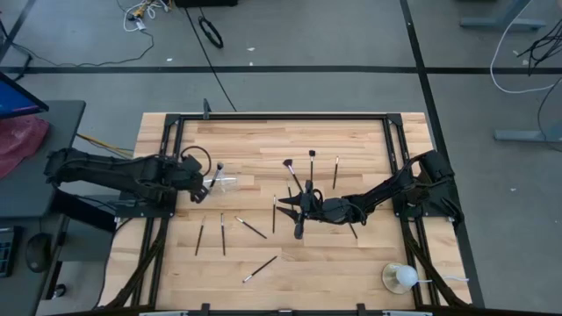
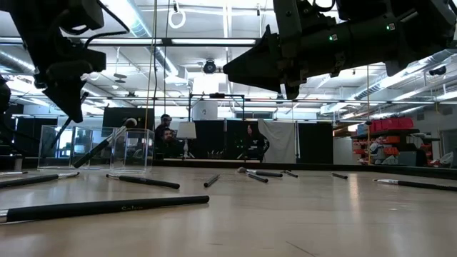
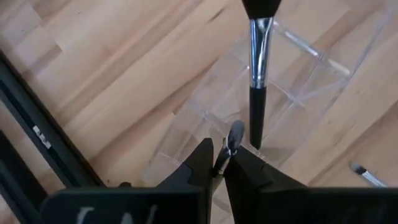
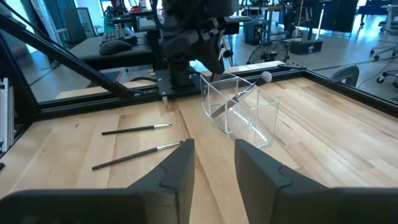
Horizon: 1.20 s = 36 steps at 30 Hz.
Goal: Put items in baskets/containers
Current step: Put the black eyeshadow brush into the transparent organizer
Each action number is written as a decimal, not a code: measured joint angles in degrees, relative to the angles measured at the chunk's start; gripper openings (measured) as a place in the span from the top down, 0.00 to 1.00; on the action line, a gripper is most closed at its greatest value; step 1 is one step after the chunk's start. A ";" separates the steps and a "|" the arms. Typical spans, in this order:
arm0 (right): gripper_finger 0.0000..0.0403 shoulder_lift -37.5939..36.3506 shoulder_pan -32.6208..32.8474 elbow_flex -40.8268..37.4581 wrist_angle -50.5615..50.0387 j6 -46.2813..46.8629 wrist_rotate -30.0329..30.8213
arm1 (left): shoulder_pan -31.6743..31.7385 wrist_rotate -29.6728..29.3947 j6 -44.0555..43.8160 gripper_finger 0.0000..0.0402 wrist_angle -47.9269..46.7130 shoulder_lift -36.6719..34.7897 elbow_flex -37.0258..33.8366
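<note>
Over on the left side of the wooden counter [image 1: 351,263], the left claw [image 3: 217,163] sits at the clear holder [image 1: 223,183], its fingers drawn narrow around the thin end of a slim brush [image 3: 231,142] that pokes up between them; the left wrist view shows this brush pinched between the two dark fingers right above the holder's see-through walls. A second brush with a silver ferrule [image 3: 258,68] already stands tilted inside the holder, its dark handle resting on the clear bottom and its tuft leaning out past the rim. Near the middle of the counter, the right claw [image 4: 214,163] hangs above the wood with its fingers partly apart and nothing between them, as the right wrist view shows. Loose brushes lie scattered on the counter: three just beyond the right claw, one with a fan-like tuft [image 1: 291,174], one straight [image 1: 311,164] and one thin [image 1: 335,171]; several more lie between the two arms, among them a pair side by side [image 1: 212,235] and one diagonal brush [image 1: 251,228], and another lies alone closer to the front edge [image 1: 260,268]. In the low view one long dark brush [image 2: 107,207] lies nearest the camera. A white round object with a stick [image 1: 404,277] rests at the front right corner, well apart from the holder.
</note>
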 joint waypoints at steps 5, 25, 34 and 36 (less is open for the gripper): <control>0.72 -0.02 0.00 0.00 0.10 -0.02 0.00 | 0.00 -0.40 0.58 0.85 0.90 0.72 -0.39; 0.60 -12.44 -0.74 3.14 -42.15 12.55 -0.12 | -2.66 -7.46 14.56 0.58 7.59 0.57 11.70; 0.45 -21.37 8.09 6.38 -87.20 43.01 -6.83 | -9.19 -4.30 36.57 0.58 55.16 1.01 -3.03; 0.46 -20.78 11.51 5.13 -89.41 48.19 -7.98 | -10.07 -2.15 38.95 0.58 64.03 1.77 -6.86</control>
